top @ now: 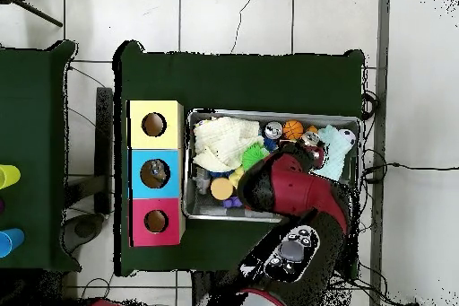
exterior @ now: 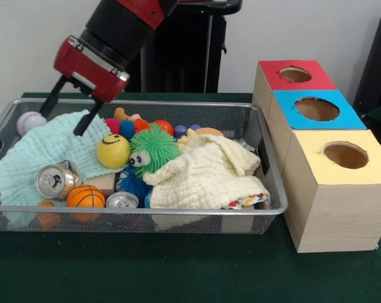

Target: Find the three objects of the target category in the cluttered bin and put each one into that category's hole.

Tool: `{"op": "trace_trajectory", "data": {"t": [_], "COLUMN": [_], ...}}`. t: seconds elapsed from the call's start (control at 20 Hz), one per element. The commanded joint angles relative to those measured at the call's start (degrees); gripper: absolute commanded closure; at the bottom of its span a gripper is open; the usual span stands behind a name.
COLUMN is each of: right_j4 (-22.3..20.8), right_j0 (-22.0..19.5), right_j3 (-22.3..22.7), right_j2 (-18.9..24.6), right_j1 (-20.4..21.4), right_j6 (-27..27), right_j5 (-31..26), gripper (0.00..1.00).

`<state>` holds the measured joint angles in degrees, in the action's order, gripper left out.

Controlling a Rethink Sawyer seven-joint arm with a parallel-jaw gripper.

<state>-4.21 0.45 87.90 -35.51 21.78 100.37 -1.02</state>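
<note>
A: Front view first. Where is the gripper (exterior: 64, 115)?

B: Upper left of the frame, over the mint cloth (exterior: 42, 151) inside the wire bin (exterior: 266, 183), its two black fingers spread apart, holding nothing.

A: And the balls?

B: A baseball (exterior: 29, 122) far left, a yellow smiley ball (exterior: 113, 151) centre-left, a basketball (exterior: 85, 196) lower left.

A: The holes?

B: Red box (exterior: 294, 75), blue box (exterior: 316, 109), yellow box (exterior: 345, 155), at right.

Red-black arm slants down from above; gripper (exterior: 65, 114) tilted, black fingers (exterior: 52, 101) spread, apparently empty.
</note>
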Motion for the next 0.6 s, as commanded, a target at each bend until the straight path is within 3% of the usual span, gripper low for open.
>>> {"op": "trace_trajectory", "data": {"t": [0.05, 0.4, 0.6], "right_j4": [-2.6, -3.5, -6.1], "right_j0": [-3.8, -6.3, -11.9], "right_j3": [2.8, 3.2, 4.5], "right_j2": [8.0, 10.3, 17.5], "right_j1": [-4.1, -5.7, -5.1], "right_j6": [7.4, 7.2, 6.7], "right_j5": [3.5, 5.9, 7.1], "gripper": [0.00, 0.00, 0.00]}}
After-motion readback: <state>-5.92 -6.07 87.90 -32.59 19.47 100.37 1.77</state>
